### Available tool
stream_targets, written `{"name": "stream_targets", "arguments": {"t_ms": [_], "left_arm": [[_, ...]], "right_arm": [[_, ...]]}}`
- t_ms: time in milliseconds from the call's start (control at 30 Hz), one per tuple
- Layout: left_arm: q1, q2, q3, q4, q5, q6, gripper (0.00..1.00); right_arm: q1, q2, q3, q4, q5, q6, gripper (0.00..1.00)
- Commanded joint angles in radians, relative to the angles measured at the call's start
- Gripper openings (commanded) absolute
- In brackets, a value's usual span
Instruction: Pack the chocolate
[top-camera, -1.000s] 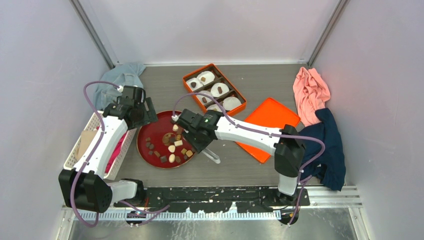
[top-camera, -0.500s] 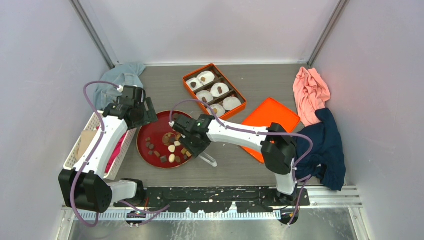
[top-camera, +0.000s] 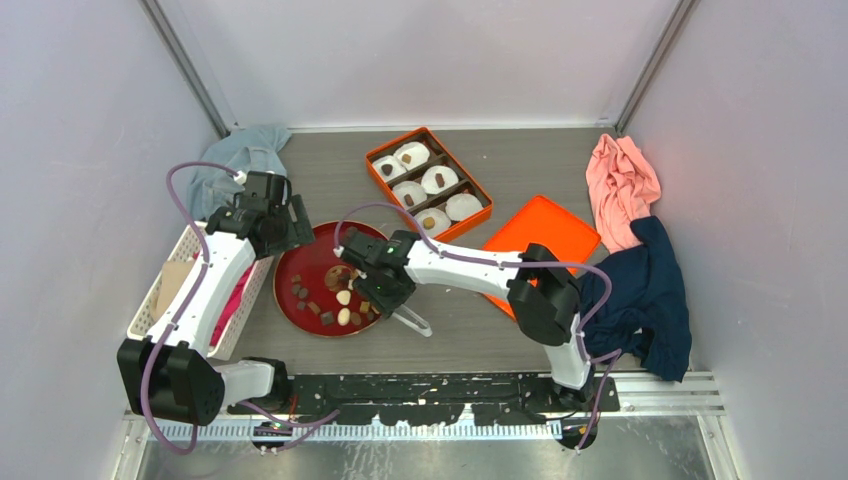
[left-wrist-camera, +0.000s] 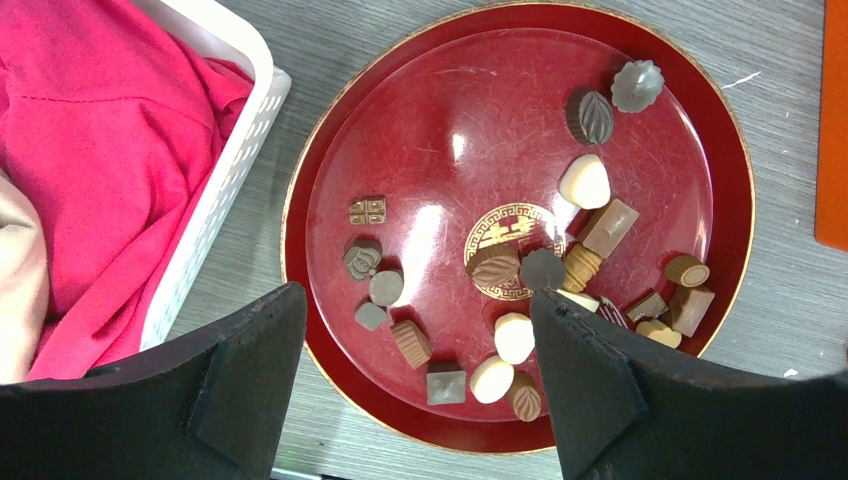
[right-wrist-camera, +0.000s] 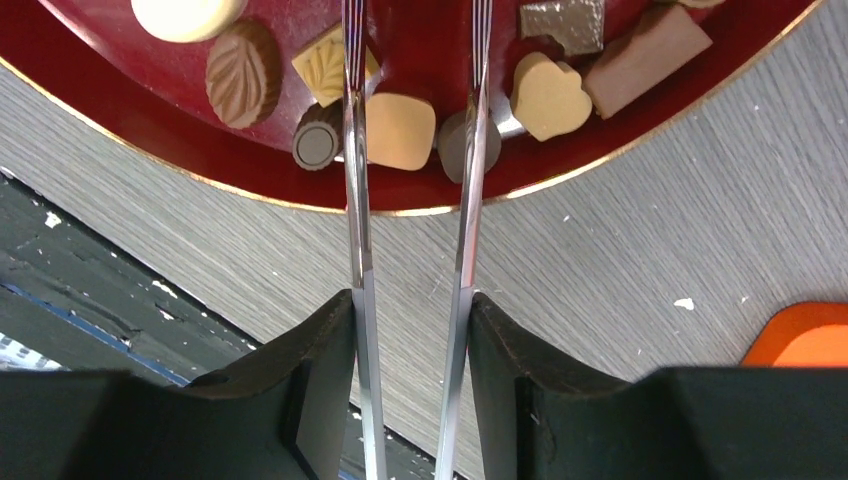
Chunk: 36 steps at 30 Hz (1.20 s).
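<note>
One move: right pincer, clasping tongs, slid leftward over plate; left pincer stays wide, empty.

In the right wrist view the upper frame edge cuts off the tongs before their tips, so contact with any chocolate cannot be confirmed; most of the red plate lies outside the frame. In the top view the right gripper hides the plate's right portion. In the left wrist view the white basket and an orange item are cropped.
</note>
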Motion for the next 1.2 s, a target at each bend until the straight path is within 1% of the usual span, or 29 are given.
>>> {"name": "stream_targets", "arguments": {"t_ms": [0, 233, 333, 400, 500, 567, 900, 1033, 1167], "left_arm": [[0.004, -0.032, 0.016, 0.024, -0.026, 0.009, 0.83], [0.004, -0.03, 0.018, 0.026, -0.025, 0.013, 0.83], [0.003, -0.028, 0.019, 0.027, -0.027, 0.013, 0.83], [0.004, -0.027, 0.02, 0.028, -0.024, 0.014, 0.83], [0.004, -0.027, 0.019, 0.029, -0.022, 0.013, 0.83], [0.004, -0.026, 0.021, 0.03, -0.022, 0.013, 0.83], [0.004, -0.022, 0.017, 0.035, -0.016, 0.013, 0.83], [0.004, -0.023, 0.016, 0.032, -0.016, 0.012, 0.83], [0.004, -0.028, 0.017, 0.03, -0.017, 0.01, 0.83]], "right_arm": [[0.006, 0.029, 0.07, 0.027, -0.022, -0.027, 0.48], [0.007, 0.066, 0.118, 0.013, -0.033, -0.037, 0.48], [0.01, 0.068, 0.129, 0.006, -0.033, -0.043, 0.45], [0.011, 0.07, 0.137, -0.007, -0.033, -0.047, 0.38], [0.012, 0.054, 0.146, -0.032, -0.018, -0.05, 0.23], [0.011, 0.029, 0.149, -0.045, 0.003, -0.051, 0.18], [-0.007, -0.121, 0.142, -0.078, 0.112, -0.053, 0.17], [-0.071, -0.18, 0.11, -0.052, 0.115, -0.039, 0.17], [-0.176, -0.243, 0.055, -0.011, 0.114, -0.011, 0.17]]}}
